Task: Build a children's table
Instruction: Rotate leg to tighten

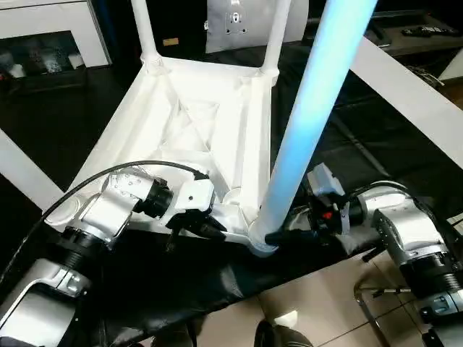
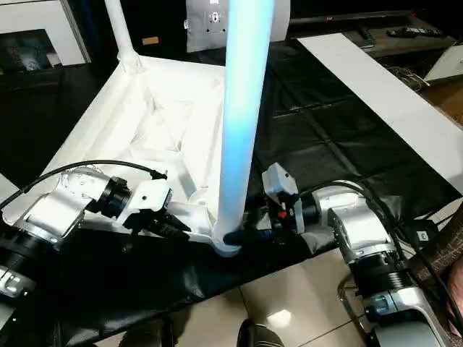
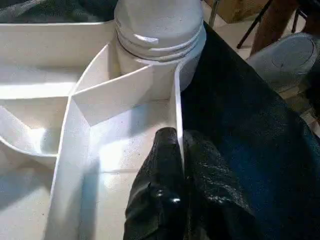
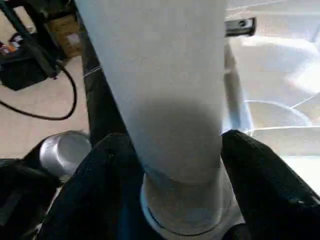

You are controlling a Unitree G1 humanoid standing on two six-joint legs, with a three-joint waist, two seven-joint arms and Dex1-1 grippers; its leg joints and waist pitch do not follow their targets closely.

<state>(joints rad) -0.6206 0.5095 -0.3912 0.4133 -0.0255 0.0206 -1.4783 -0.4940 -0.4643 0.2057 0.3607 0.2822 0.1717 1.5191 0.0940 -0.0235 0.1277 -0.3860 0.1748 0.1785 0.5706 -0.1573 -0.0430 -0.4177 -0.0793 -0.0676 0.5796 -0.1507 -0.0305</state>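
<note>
Nearest, at lower centre, the left gripper (image 1: pixel 197 225) is pinched shut on the raised rim of the upturned table top (image 1: pixel 188 116). Beside it the right gripper (image 4: pixel 172 165) straddles the base of the near leg (image 1: pixel 311 123), fingers flanking it; a firm clamp I cannot tell. Farther back, two legs (image 1: pixel 143 29) stand socketed. Judging by this, all four are in, the fourth in the corner socket (image 1: pixel 66 210) at lower left.

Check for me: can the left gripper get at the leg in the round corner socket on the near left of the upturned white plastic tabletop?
Probably yes. The left gripper is shut on the tabletop's near rim, so it must let go first; the leg stands beside its silver forearm, unobstructed.
</note>
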